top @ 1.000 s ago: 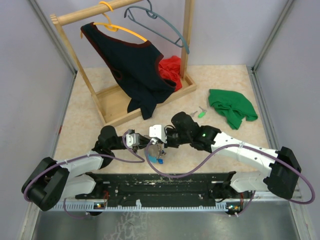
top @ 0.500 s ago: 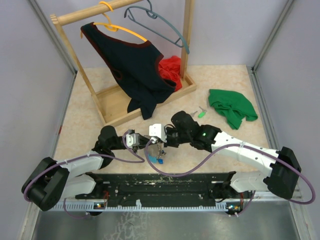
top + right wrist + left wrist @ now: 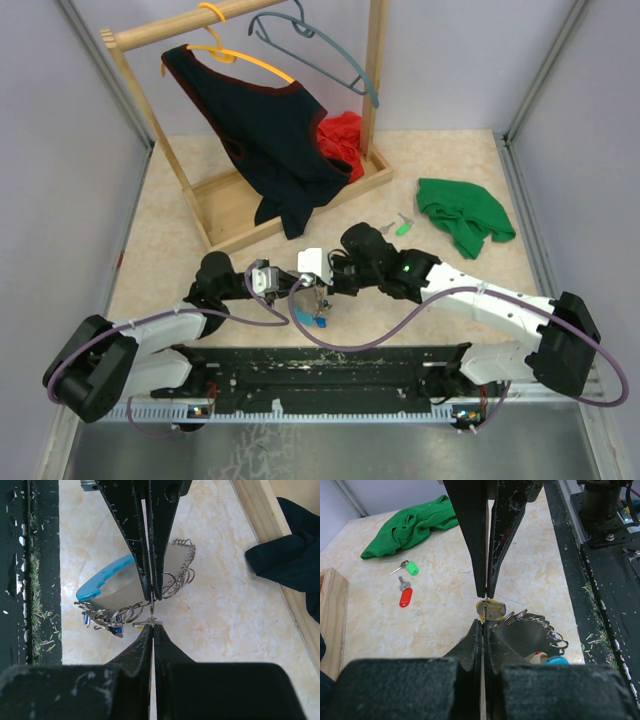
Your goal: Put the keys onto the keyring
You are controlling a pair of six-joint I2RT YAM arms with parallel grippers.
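Note:
The keyring [image 3: 107, 575], a light-blue band with a grey wire coil [image 3: 536, 626], hangs just above the table in front of the arm bases [image 3: 318, 312]. My left gripper [image 3: 484, 623] is shut on one of its small split rings. My right gripper [image 3: 151, 626] faces it tip to tip and is shut on the yellow-capped key [image 3: 491, 609], whose silver blade [image 3: 142, 623] lies across the fingertips. A blue key [image 3: 116, 628] dangles from the coil. A green key [image 3: 410, 568] and a red key [image 3: 406, 597] lie loose on the table further off.
A green cloth [image 3: 462, 215] lies at the right, beside the loose keys [image 3: 398, 227]. A wooden clothes rack [image 3: 290, 195] with a dark top, hangers and a red cloth stands at the back. The black base rail [image 3: 320, 365] runs along the near edge.

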